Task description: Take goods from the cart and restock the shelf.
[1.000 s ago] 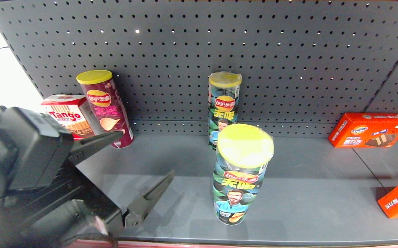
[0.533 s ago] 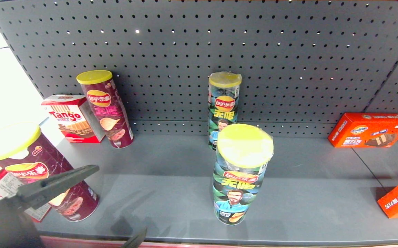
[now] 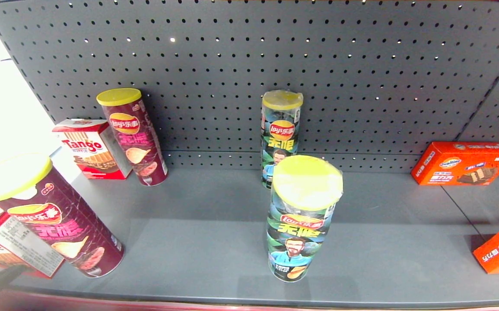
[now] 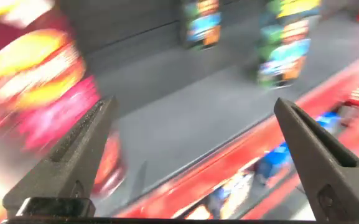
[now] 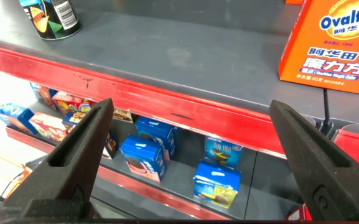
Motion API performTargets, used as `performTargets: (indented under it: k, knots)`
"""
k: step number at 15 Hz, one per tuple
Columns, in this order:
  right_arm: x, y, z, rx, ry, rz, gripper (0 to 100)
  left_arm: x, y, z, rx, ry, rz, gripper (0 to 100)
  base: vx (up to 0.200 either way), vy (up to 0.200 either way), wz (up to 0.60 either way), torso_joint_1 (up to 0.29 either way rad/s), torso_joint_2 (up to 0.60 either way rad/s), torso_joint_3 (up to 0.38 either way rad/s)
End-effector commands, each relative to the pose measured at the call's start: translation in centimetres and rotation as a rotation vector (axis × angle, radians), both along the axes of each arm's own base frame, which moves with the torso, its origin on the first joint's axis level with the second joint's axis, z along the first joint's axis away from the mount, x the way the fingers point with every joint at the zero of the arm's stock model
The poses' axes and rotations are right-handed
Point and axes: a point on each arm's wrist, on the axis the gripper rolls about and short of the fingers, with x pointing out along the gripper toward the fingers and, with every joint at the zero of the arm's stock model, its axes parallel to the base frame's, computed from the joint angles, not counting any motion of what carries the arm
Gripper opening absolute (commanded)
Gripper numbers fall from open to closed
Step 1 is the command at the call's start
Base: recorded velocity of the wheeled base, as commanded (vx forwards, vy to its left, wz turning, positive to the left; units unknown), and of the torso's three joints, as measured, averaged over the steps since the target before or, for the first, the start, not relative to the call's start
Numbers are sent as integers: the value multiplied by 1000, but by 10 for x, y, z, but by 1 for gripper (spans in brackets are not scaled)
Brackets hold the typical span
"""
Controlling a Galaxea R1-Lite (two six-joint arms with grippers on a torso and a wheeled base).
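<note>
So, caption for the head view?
Near maroon yellow-lidded chip can stands left of the near green chip can on grey metal shelf.

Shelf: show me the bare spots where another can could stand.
Widest patch: between front maroon can and front green can, reaching back between rear maroon can and rear green can. Another: from the green cans rightward to the rear orange box. Crowded: left end, around the wafer box.

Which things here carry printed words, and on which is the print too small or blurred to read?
Near maroon can: logo and large characters, readable.
Near green can: the same, readable.
White box: large red word, readable.
Orange box: logo readable, fine print too small.
Box label: too small.
</note>
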Motion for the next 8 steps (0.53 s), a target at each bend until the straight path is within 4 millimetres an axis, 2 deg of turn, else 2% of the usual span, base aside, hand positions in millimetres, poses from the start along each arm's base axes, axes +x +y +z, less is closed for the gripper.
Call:
performTargets:
  k: [1, 4, 6, 8]
  knots:
    - [0, 0, 0, 0, 0, 1, 100, -19, 18, -10, -70, -70, 122, 100, 0, 0, 0, 0, 0, 0]
    - [0, 0, 0, 0, 0, 1, 100, -39, 17, -24, -117, -90, 219, 100, 0, 0, 0, 0, 0, 0]
    - [0, 0, 0, 0, 0, 1, 100, -47, 10, -35, -151, -61, 198, 100, 0, 0, 0, 0, 0, 0]
    - [0, 0, 0, 0, 0, 1, 100, -47, 9, -41, -143, -1, 133, 100, 0, 0, 0, 0, 0, 0]
